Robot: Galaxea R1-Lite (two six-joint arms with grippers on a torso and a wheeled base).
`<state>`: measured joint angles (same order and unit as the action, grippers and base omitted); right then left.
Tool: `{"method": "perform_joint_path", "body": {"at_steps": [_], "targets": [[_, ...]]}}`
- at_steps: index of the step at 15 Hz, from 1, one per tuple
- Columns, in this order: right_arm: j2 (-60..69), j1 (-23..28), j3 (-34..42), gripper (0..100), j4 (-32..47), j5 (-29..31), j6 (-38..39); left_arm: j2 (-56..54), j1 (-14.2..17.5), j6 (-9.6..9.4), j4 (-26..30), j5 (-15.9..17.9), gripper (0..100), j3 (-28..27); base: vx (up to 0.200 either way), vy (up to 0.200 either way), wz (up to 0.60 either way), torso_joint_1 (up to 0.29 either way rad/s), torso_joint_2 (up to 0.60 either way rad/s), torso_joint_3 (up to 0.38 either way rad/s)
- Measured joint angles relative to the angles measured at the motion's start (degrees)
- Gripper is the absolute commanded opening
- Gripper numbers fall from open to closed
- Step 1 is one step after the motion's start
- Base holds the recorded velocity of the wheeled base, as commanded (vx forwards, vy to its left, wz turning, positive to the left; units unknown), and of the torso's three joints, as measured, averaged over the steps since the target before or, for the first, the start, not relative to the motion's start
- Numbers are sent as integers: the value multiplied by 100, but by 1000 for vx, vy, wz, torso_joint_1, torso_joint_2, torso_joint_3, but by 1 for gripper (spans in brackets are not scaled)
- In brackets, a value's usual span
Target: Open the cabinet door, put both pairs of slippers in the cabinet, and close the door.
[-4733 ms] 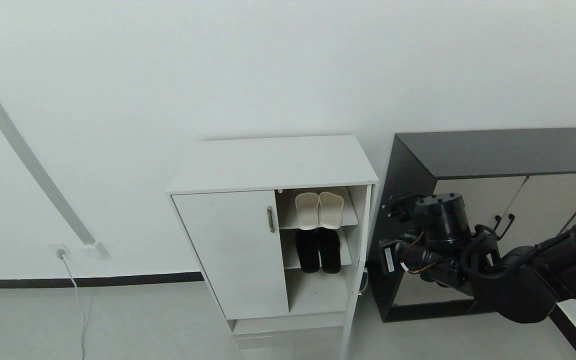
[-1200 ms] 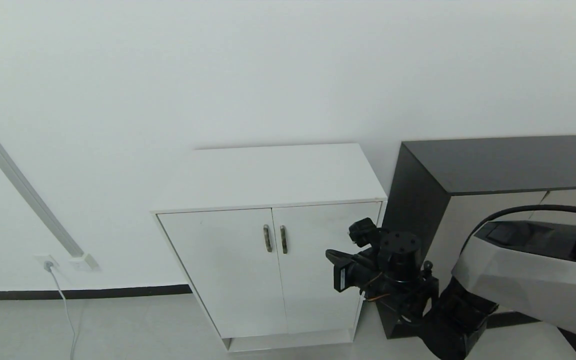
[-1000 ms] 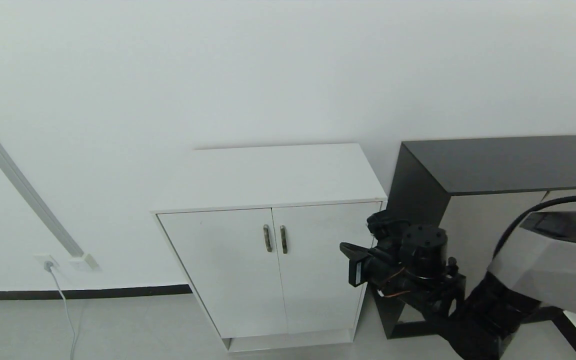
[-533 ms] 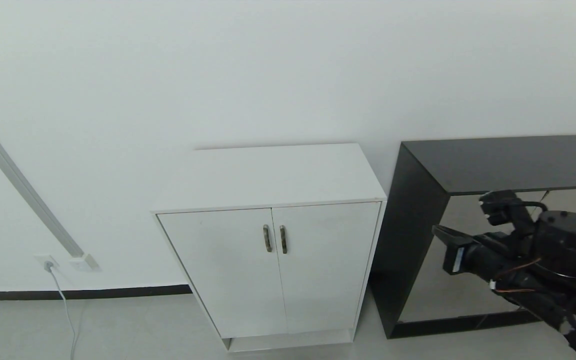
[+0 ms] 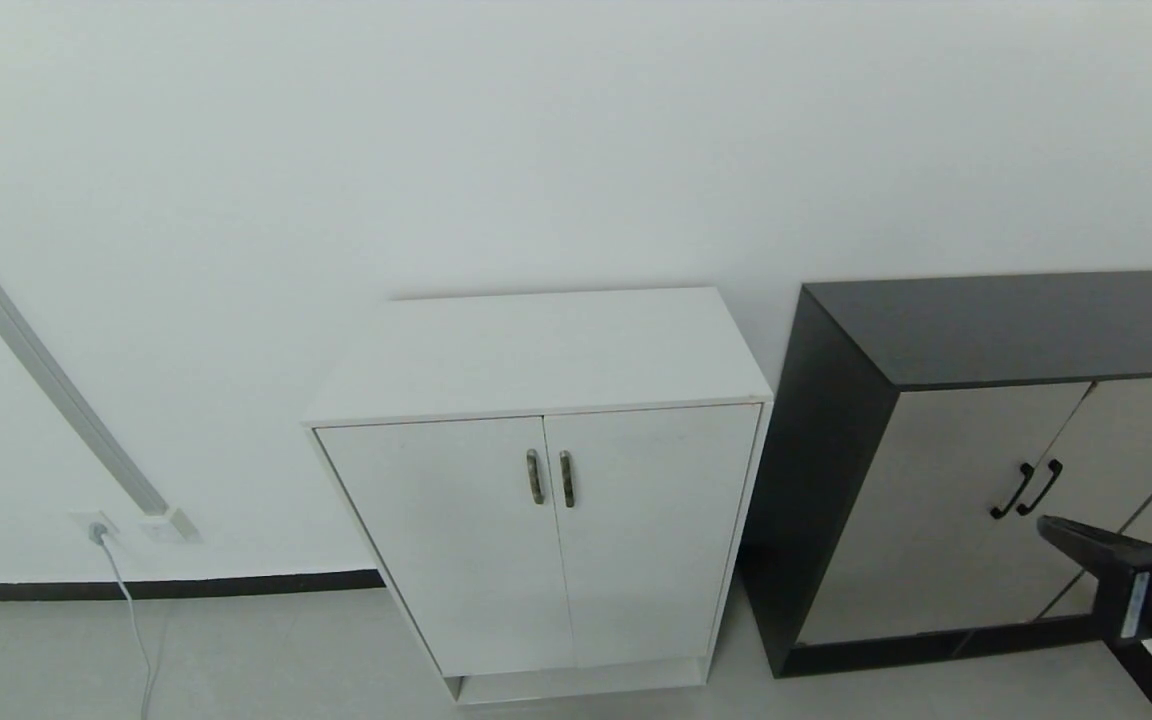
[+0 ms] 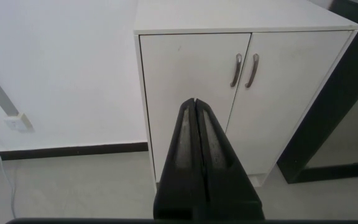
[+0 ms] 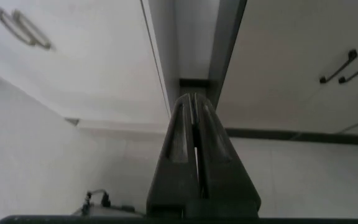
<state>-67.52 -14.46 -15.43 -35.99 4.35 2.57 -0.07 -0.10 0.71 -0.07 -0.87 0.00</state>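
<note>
The white cabinet (image 5: pixel 536 350) stands against the wall with both doors shut, so its inside is hidden. Two metal handles (image 5: pixel 549 477) meet at the middle seam. My right gripper (image 5: pixel 1048 523) is low at the far right, in front of the black cabinet and well away from the white one; in the right wrist view the right gripper (image 7: pixel 194 96) is shut and holds nothing, pointing at the gap between the two cabinets. My left gripper (image 6: pixel 195 101) is also shut with nothing in it, held in front of the white cabinet's left door (image 6: pixel 191 68), apart from it.
A black cabinet (image 5: pixel 986 320) with light grey doors and black handles (image 5: pixel 1026 488) stands close beside the white one on its right. On the left wall are a socket with a hanging cable (image 5: pixel 96 528) and a slanted grey conduit (image 5: pixel 36 370). Open floor lies in front.
The white cabinet's right door, earlier open with pale and black slippers on its shelves, is now shut. My right arm has drawn back to the right, away from the door.
</note>
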Motion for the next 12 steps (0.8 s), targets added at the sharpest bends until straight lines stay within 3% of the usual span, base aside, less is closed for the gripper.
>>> {"method": "perform_joint_path", "body": {"at_steps": [2,7,12], "targets": [[471,16,190,0,385,-26,-127,0,0,5,0,0,0,0,0,0,0,0,0,0],[1146,16,1208,0,466,-324,-257,0,0,7,0,0,0,0,0,0,0,0,0,0],[1513,16,1527,0,967,-443,-257,0,0,5,0,0,0,0,0,0,0,0,0,0]]}}
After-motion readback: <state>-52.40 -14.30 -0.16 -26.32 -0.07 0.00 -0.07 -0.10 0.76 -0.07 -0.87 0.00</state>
